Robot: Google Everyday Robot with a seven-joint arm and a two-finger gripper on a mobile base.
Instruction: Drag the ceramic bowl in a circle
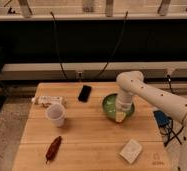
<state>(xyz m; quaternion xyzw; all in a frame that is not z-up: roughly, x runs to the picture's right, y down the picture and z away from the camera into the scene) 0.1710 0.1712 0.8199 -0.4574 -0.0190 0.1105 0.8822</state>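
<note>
The green ceramic bowl (108, 106) sits on the wooden table (89, 140), right of centre. My gripper (120, 116) reaches down from the white arm into the bowl's right front part, at or over its rim. The arm hides much of the bowl's right side. The white translucent plastic cup (55, 114) stands to the left, apart from the bowl.
A black phone (85, 92) lies behind the bowl to the left. A white packet (48, 100) lies at the far left. A dark red object (53, 148) lies near the front left. A white pad (131, 150) lies at the front right. A blue object (161, 118) sits off the table's right edge.
</note>
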